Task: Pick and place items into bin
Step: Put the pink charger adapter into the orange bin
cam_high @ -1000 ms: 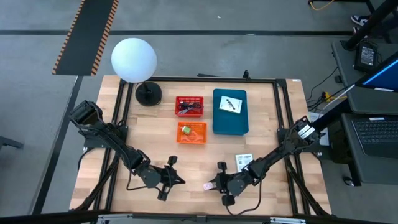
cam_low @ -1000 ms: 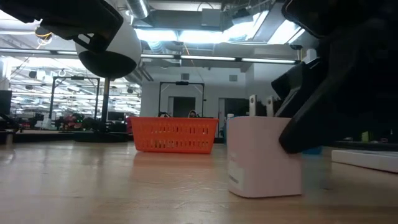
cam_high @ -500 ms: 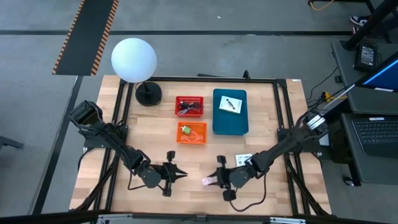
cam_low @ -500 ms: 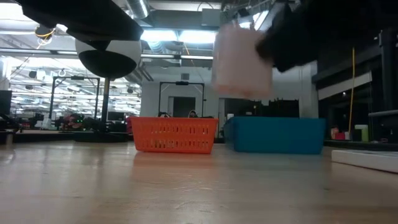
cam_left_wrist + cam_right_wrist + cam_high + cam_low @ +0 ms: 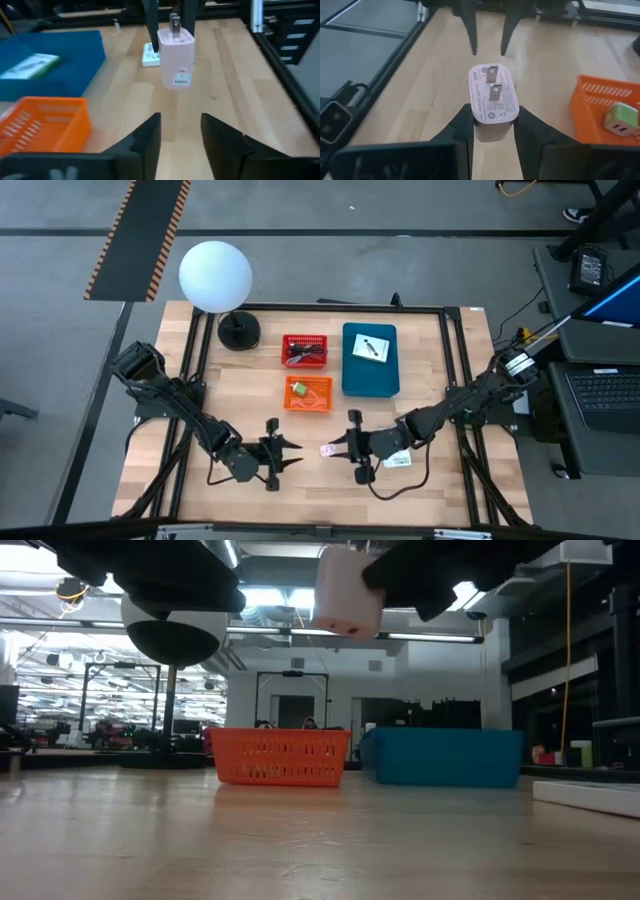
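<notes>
Over pale wood-grain table, right end effector clamps a boxy, matte-pink plug adapter; left end effector spread, unladen.

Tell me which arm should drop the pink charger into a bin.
The left: the right pincer already grips the pink charger above the table, while the left pincer is open and empty, ready to take it over.

The wooden table stands on a grey floor. Beyond its far left corner, a black-and-yellow striped strip lies on that floor. To the table's right sits a laptop. In the low view, bright ceiling lights glow above the table in a large hall.
</notes>
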`<state>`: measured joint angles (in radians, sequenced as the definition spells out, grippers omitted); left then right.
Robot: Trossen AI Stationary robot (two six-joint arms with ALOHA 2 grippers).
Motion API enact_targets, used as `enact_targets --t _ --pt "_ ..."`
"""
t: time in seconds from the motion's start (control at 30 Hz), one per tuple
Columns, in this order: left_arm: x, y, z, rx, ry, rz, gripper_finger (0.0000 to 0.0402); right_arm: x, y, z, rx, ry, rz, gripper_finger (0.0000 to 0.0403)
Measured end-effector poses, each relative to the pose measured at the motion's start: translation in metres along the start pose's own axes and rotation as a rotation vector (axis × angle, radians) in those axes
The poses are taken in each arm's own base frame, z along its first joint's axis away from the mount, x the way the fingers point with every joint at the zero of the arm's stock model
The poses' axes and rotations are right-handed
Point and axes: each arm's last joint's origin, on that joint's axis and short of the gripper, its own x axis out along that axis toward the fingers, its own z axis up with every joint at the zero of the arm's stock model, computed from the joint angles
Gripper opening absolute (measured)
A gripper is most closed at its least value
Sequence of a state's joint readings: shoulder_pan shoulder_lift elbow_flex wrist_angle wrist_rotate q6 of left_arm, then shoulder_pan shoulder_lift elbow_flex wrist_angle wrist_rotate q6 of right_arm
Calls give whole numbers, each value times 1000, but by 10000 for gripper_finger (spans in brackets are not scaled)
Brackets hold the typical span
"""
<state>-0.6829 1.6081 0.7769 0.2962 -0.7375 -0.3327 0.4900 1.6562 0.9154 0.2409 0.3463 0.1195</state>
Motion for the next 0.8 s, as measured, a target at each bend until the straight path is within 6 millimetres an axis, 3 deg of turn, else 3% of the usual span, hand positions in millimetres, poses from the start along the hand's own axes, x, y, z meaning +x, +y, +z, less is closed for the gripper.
enact_targets --t 0.3,0.57,0.8 --pt "16 20 8 -27 -19 75 195 5 -16 9 -31 -69 -25 83" --pt "32 41 12 -11 19 44 195 10 -32 11 -38 -68 -17 83" --pt "35 46 14 22 38 5 196 13 -44 11 -70 -64 -8 82"
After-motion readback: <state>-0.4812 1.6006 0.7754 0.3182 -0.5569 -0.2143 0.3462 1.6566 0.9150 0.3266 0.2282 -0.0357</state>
